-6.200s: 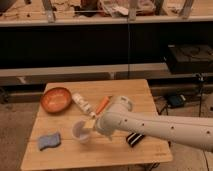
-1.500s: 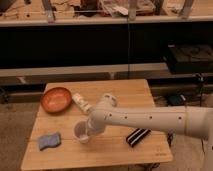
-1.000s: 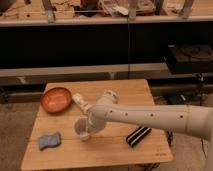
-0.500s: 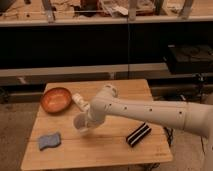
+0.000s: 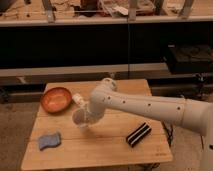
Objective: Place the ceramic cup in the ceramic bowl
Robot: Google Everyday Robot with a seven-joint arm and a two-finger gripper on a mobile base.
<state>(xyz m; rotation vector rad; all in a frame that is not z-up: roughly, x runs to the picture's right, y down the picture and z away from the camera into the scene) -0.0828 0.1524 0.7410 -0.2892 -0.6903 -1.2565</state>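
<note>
The pale ceramic cup (image 5: 80,119) is held upright just above the wooden table (image 5: 110,150), left of its middle. My gripper (image 5: 86,115) comes in from the right on the white arm and is shut on the cup's right side. The orange-brown ceramic bowl (image 5: 55,99) sits at the table's far left corner, up and to the left of the cup and about one cup width away from it.
A white bottle lies between the bowl and my gripper. A blue sponge (image 5: 50,140) lies at the front left. A black striped bar (image 5: 138,134) lies at the front right. Dark shelving stands behind the table.
My gripper closed on the cup and has carried it slightly back toward the bowl. The arm has moved back with it.
</note>
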